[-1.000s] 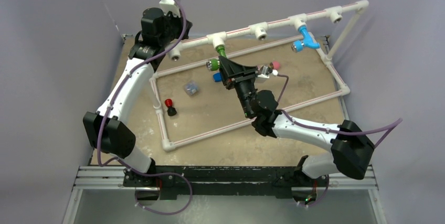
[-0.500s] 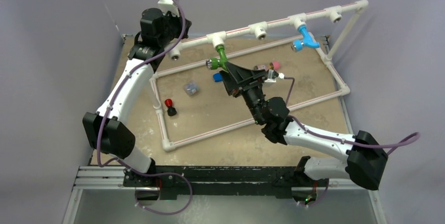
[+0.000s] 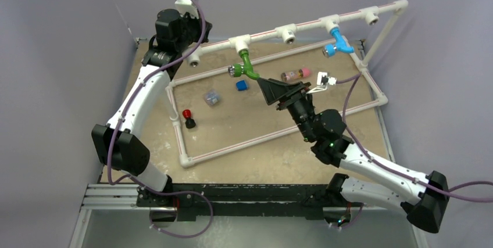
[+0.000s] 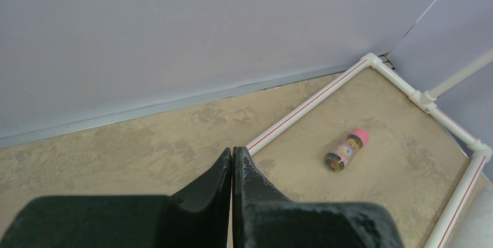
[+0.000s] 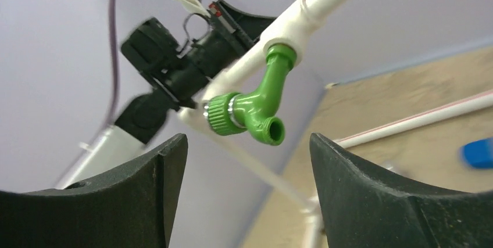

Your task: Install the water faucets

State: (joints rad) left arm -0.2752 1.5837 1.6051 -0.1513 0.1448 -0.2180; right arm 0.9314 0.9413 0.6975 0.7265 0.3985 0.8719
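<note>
Right tool: jaws wide apart, nothing between them.
Green faucet: straight ahead of the right tool, just past its fingertips and touching neither. It hangs by its stem from a T-fitting on the raised white pipe.
Blue faucet: farther out and off to the right tool's right, plugged into another fitting on the same pipe.
Left tool: fingers pressed together, holding nothing, far beyond the green faucet near the pipe's end.
Step in hand: seemingly letting go of the green faucet and clearing off.
Doing it well: draw straight back along the tool's own axis with the jaws kept wide. Do not swing sideways until the fingertips are well short of the spout.
Watch: the ribbed knob sits nearer one finger, and a brush there could twist the stem loose.
Worktop: a pink-capped bottle and a blue block lie near the tool, so retreat above them.
</note>
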